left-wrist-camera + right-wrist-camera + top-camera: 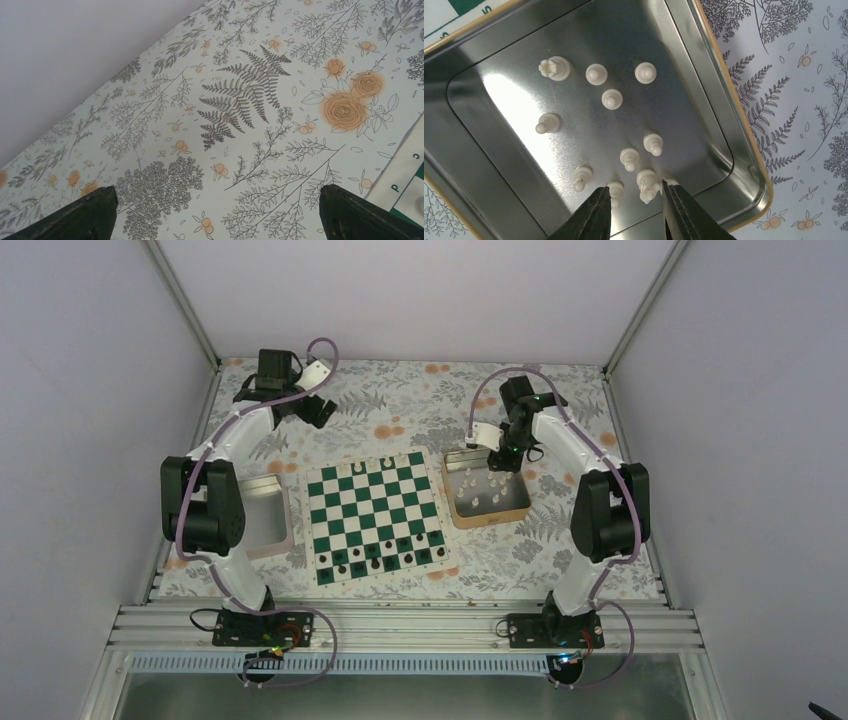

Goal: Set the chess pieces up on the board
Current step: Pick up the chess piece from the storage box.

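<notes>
1. Right gripper [635, 192]: jaws partly open, above the tin [744, 150]. One of the white chess pieces [647, 184] stands in line with the gap between them; whether it touches cannot be told.
2. Left gripper [217, 195]: jaws wide apart, empty, above the counter [250, 100].
3. Most of the other white pieces stand in the tin, just right of the board [375, 515].
4. Both grippers' finger bases are cut off by the frame edge.

Soft, even light falls from above in the overhead view, leaving only faint shadows on the patterned surface [400, 410]. In the right wrist view the tin [710, 100] has a metal floor that glares white left of centre. The chess pieces [611, 99] stay crisp, while the right claw [634, 200] looks soft, perhaps out of focus. The left claw [216, 200] is dark and blurred.
</notes>
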